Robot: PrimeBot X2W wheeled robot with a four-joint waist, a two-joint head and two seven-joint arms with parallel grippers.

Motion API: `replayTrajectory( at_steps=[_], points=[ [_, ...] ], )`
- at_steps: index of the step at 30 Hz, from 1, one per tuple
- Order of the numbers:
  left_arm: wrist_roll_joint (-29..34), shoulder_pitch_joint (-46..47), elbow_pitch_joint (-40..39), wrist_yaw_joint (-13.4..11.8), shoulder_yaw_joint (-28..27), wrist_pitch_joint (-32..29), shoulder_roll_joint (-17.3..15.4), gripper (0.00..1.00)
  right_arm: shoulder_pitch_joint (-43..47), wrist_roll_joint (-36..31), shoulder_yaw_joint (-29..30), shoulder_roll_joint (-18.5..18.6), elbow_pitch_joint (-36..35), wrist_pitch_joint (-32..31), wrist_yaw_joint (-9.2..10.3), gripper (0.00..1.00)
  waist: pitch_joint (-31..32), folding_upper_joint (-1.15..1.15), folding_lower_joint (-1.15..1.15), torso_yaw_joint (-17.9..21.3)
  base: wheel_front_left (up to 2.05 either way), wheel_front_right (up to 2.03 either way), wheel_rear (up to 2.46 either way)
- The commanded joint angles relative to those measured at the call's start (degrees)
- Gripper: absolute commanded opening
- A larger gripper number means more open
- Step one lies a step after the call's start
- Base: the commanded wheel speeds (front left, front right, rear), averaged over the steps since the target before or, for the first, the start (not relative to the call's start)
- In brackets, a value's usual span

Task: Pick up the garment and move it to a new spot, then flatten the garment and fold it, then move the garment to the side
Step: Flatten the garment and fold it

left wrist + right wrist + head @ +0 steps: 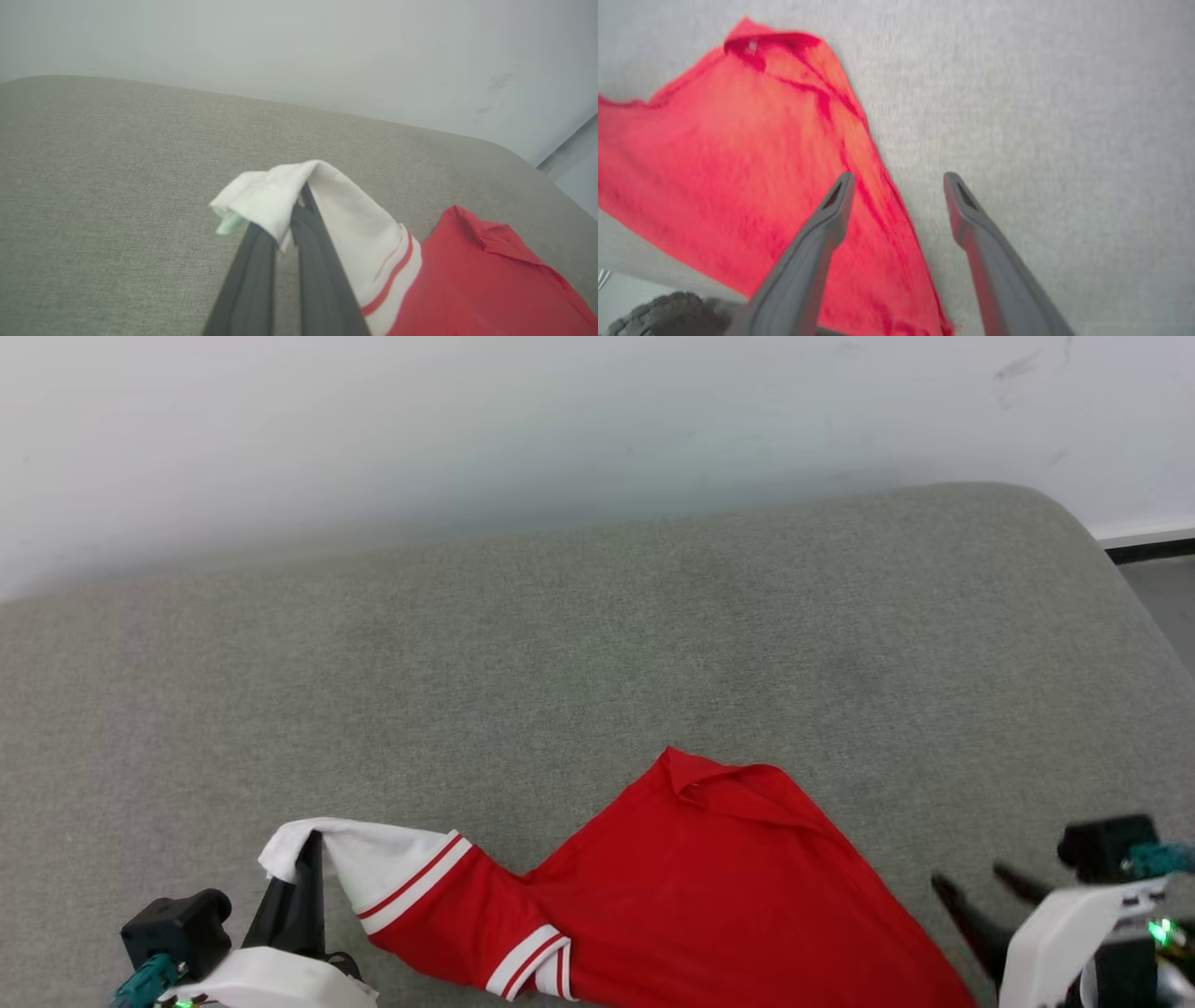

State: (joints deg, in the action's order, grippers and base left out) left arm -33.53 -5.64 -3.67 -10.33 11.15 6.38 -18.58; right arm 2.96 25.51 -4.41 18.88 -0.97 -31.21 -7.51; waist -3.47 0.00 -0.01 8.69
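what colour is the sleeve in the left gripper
The sleeve is white with red stripe trim; left wrist view shows it best.

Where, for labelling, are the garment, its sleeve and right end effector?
garment point(728, 896): head view, red body.
sleeve point(345, 210): left wrist view, white fold.
right end effector point(899, 177): right wrist view, between fingertips.
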Motion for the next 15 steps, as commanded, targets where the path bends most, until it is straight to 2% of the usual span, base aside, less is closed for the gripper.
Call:
replayTrajectory(
  at_steps=[1, 4, 7, 10, 15],
  points=[
    [0.3, 0.3, -0.3, -0.2, 0.2, -0.1, -0.1, 0.0, -1.3, -0.5, 0.0, -0.4, -0.1, 2.6, 0.03, 1.0, -0.4, 0.0, 0.01, -0.4, 0.0, 0.0, 0.0],
    [0.7, 1.4, -0.9, -0.3, 0.5, -0.5, -0.2, 0.0, -4.7, -0.9, -1.4, -0.8, 1.0, 9.2, 0.03, 1.0, -1.4, 0.0, 0.01, -1.3, 0.0, 0.0, 0.0],
    [0.9, 2.4, -1.5, -0.3, 1.0, -0.8, -0.1, 0.0, -9.6, -0.1, -4.2, -0.2, 2.6, 10.4, 0.03, 1.0, -2.9, 0.0, 0.01, -2.5, 0.0, 0.0, 0.0],
    [1.2, 4.2, -2.3, 0.0, 1.7, -1.0, 0.0, 0.0, -15.4, 0.7, -7.8, 1.2, 4.7, 6.7, 0.04, 1.0, -5.1, 0.0, 0.01, -4.1, 0.0, 0.0, 0.0],
    [2.0, 7.7, -2.8, 0.9, 3.3, -0.7, 0.7, 0.0, -24.8, 3.2, -14.7, 4.8, 7.5, -5.3, 0.04, 1.0, -9.1, 0.0, 0.01, -7.6, 0.0, 0.0, 0.0]
  ],
)
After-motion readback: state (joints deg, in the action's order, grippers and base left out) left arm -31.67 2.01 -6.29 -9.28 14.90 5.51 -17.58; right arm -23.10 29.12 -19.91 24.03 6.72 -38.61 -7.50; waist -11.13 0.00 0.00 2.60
